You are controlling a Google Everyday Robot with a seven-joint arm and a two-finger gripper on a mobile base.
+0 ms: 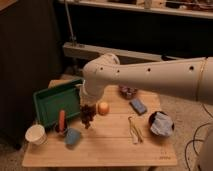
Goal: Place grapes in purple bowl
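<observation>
The grapes [88, 115], a dark bunch, hang just under my gripper [87, 105] at the table's left middle, right of the green tray. The gripper points down and is shut on the top of the bunch. The round orange fruit [103, 108] lies right beside the grapes. The purple bowl [128, 91] sits farther back and to the right, partly hidden behind my arm [145, 75].
A green tray [55, 100] stands at the left. A white cup [36, 134], a blue cup [73, 136] and a red-orange item [62, 120] are at front left. A blue sponge [138, 105], pale tongs [134, 129] and a dark bowl with cloth [161, 124] are at the right.
</observation>
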